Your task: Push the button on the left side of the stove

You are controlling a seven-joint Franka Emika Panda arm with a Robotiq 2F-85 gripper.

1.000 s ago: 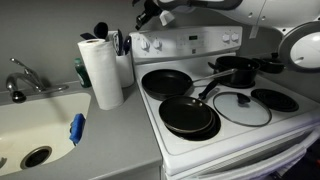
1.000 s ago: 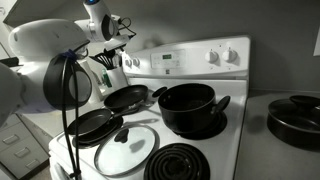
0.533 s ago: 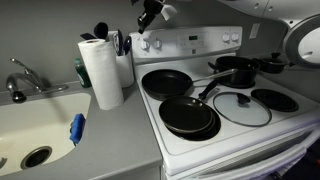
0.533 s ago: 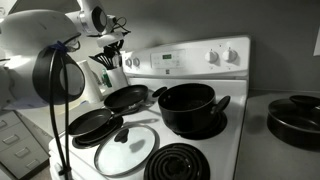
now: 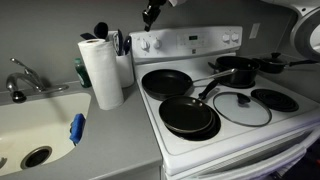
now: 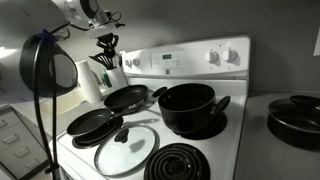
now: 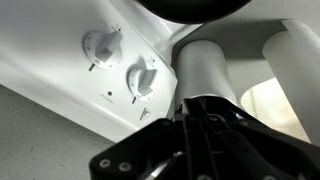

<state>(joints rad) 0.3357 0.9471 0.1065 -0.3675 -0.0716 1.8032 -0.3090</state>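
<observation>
The white stove (image 5: 176,146) has a raised back panel (image 5: 190,42) with round white knobs; it also shows in an exterior view (image 6: 190,60). My gripper (image 5: 150,13) hangs in the air above the panel's left end, touching nothing, and shows small at the top left in an exterior view (image 6: 106,18). In the wrist view the dark fingers (image 7: 192,105) are pressed together and hold nothing. Two left knobs (image 7: 101,45) (image 7: 143,78) lie ahead of them, with a small dark dot (image 7: 108,97) on the panel below.
Two black frying pans (image 5: 166,82) (image 5: 188,115), a glass lid (image 5: 241,108) and a black pot (image 5: 236,68) sit on the burners. A paper towel roll (image 5: 101,70) and a utensil holder (image 5: 121,46) stand left of the stove. A sink (image 5: 35,125) is further left.
The arm has moved level near the panel's left end, and the gripper is still at about the same height. Its fingers have stayed together.
</observation>
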